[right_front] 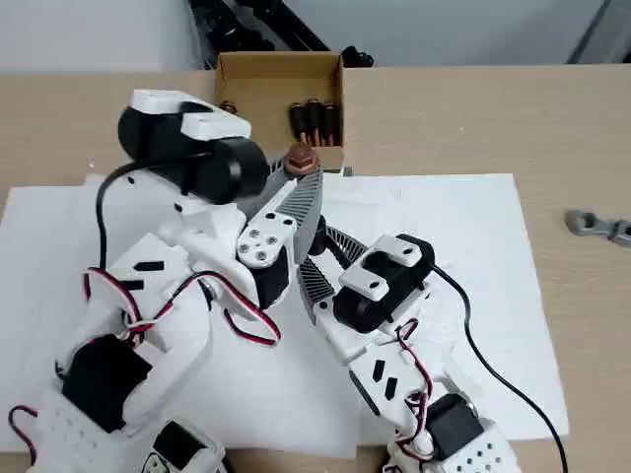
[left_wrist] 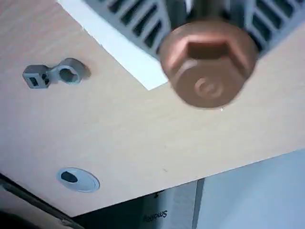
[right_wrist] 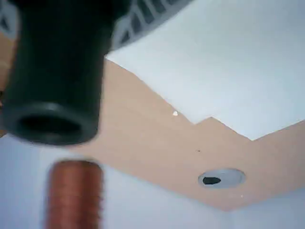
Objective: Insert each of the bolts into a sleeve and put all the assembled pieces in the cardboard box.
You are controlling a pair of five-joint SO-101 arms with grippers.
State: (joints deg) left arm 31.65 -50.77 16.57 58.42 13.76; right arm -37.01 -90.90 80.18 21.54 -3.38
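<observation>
My left gripper (right_front: pixel 296 182) is shut on a copper bolt (right_front: pixel 301 158), held just in front of the cardboard box (right_front: pixel 281 71). The left wrist view looks at the bolt's hex head (left_wrist: pixel 208 67) between the ribbed fingers (left_wrist: pixel 138 19). My right gripper (right_front: pixel 320 258) sits close in front of the left one, to its right. In the right wrist view it is shut on a black sleeve (right_wrist: pixel 57 81), and a copper threaded shaft (right_wrist: pixel 74 195) lies just outside the sleeve's open end. Several assembled pieces (right_front: pixel 314 120) lie in the box.
A white paper sheet (right_front: pixel 444 246) covers the wooden table under both arms. A grey wrench (right_front: pixel 596 225) lies on the bare wood at the right, and it is also the wrench (left_wrist: pixel 55 75) in the left wrist view. A round cable grommet (right_wrist: pixel 220 178) is set in the tabletop.
</observation>
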